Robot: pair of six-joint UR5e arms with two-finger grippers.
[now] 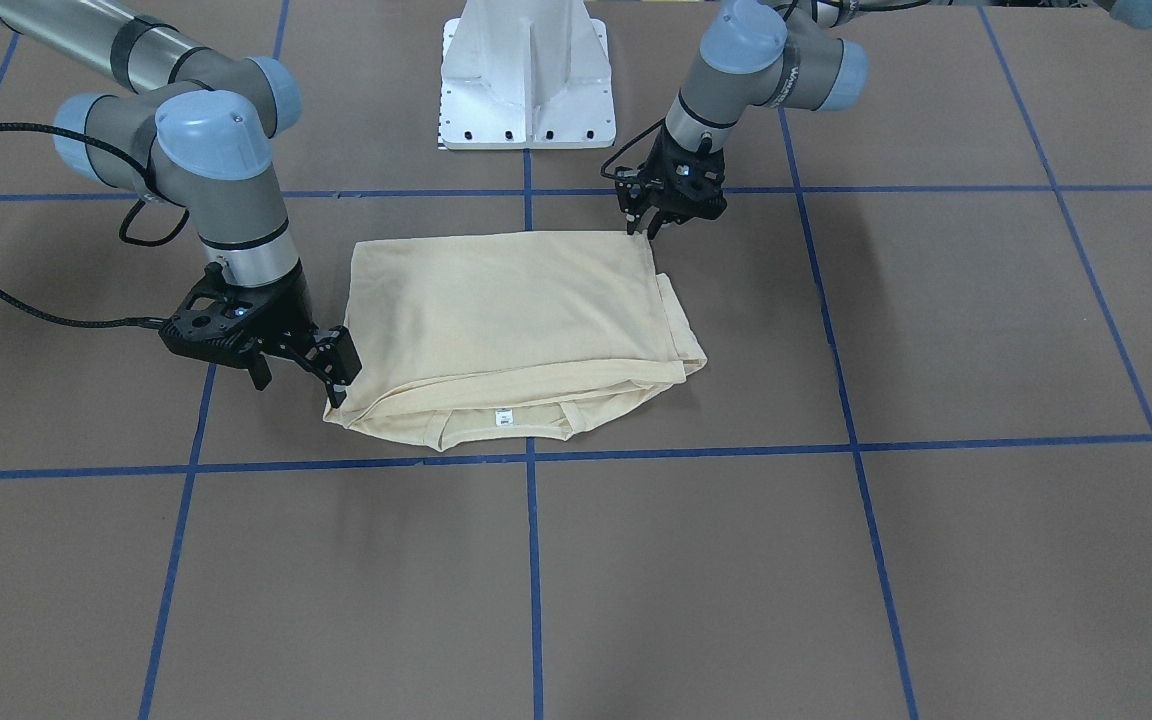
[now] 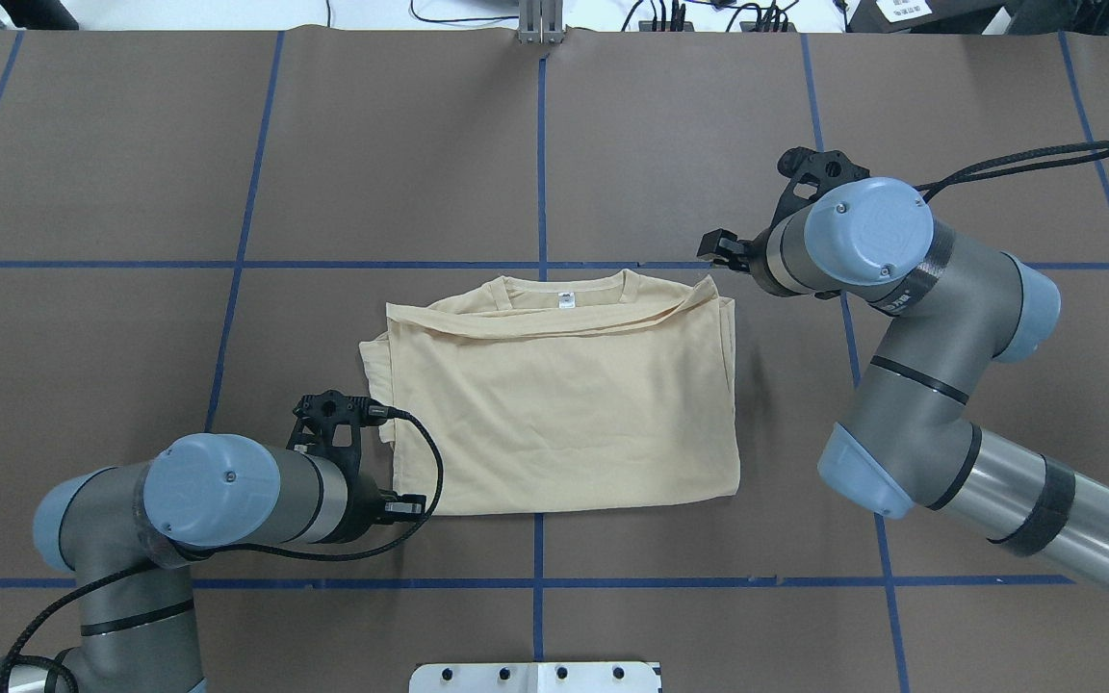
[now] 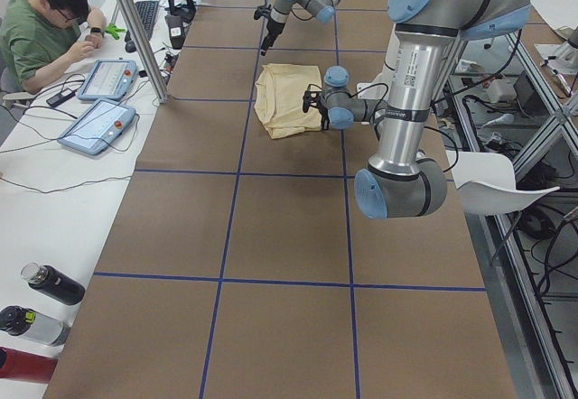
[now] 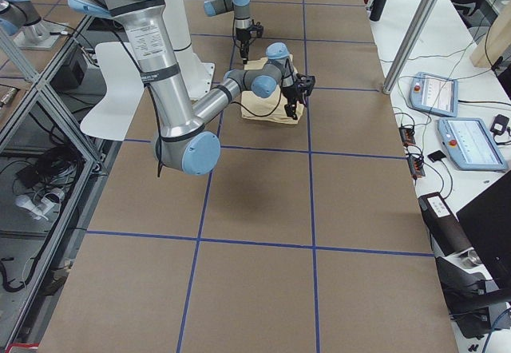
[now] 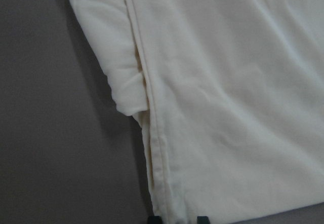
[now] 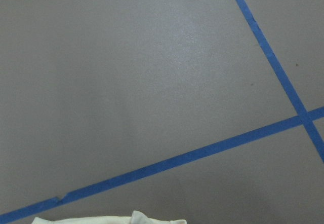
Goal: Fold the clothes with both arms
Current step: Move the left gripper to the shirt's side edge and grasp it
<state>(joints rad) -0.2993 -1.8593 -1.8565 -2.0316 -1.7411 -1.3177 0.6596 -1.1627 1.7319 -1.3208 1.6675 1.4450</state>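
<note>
The cream-yellow shirt lies folded into a rectangle at the table's middle. Its collar and white neck tag are on the side away from the robot. My left gripper points down at the shirt's near corner. In the left wrist view its two fingertips stand slightly apart over the hem, and it is closing. My right gripper hovers open beside the far collar corner, clear of the cloth. In the right wrist view only a sliver of shirt shows.
The brown table cover carries a grid of blue tape lines. The white pedestal base stands behind the shirt. A person sits at a side table with tablets, and bottles stand there.
</note>
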